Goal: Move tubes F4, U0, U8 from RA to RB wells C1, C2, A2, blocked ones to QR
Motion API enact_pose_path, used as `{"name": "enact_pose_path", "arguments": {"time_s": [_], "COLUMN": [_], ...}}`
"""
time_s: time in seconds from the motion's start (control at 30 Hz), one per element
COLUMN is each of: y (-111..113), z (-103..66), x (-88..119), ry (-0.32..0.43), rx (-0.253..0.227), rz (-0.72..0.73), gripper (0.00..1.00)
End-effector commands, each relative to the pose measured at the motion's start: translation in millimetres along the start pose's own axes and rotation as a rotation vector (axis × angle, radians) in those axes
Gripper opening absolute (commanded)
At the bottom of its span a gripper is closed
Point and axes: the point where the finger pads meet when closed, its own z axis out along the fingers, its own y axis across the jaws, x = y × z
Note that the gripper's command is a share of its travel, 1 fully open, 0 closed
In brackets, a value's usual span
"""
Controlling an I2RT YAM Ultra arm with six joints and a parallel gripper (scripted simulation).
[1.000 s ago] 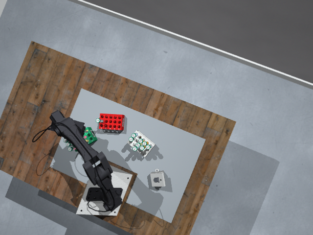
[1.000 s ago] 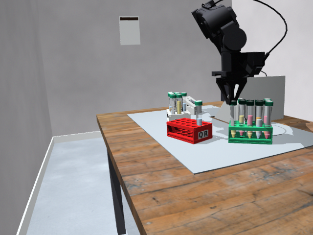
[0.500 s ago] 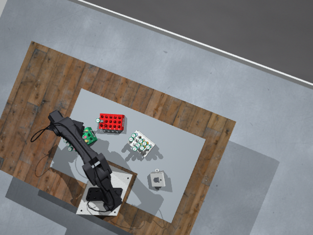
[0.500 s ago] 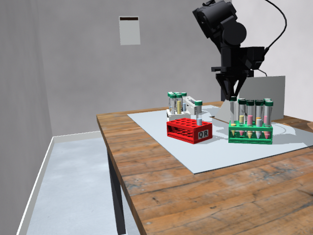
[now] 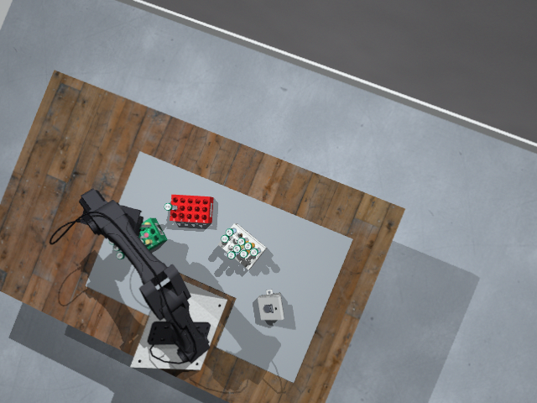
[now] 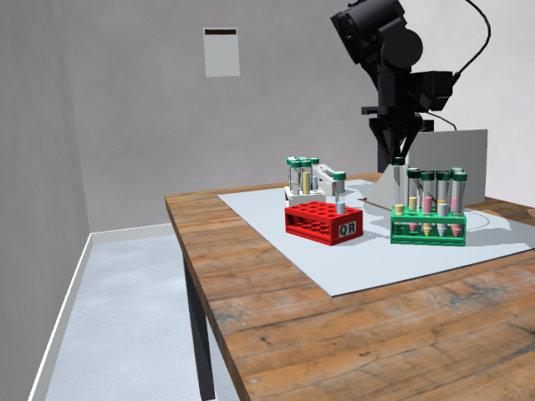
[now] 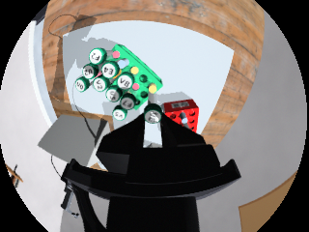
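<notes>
My gripper [image 6: 398, 159] [image 7: 153, 116] is shut on a green-capped tube [image 6: 398, 183], whose label I cannot read. The tube is upright with its cap above its neighbours' caps; its lower end is over or partly in the green rack RA [image 6: 427, 219] [image 7: 156, 81] [image 5: 160, 238], and I cannot tell which. Several other capped tubes stand in RA, including one marked U0 [image 7: 81, 84]. The white rack RB [image 5: 259, 243] [image 6: 304, 200] holds several tubes. The red rack QR [image 5: 210, 199] [image 6: 352, 214] [image 7: 167, 107] holds one tube [image 6: 339, 185] [image 5: 168, 206] with blue contents.
The DONE button box [image 5: 278, 299] stands on the bench mat [image 5: 312, 255] beyond RB, seen from RA. QR is close beside RA. The arm's base plate [image 5: 212, 306] is on the near side. The arm hides part of RA in the top view.
</notes>
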Motion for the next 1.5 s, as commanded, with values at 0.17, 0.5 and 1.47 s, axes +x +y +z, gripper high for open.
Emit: {"name": "enact_pose_path", "arguments": {"time_s": [0.17, 0.5, 1.47], "y": [-1, 0, 12], "z": [-33.4, -43.4, -52.4], "x": [-4, -3, 3], "ry": [-0.045, -0.045, -0.033], "rx": [0.034, 0.033, 0.024], "rz": [0.013, 0.012, 0.003], "gripper": [0.0, 0.0, 0.0]}}
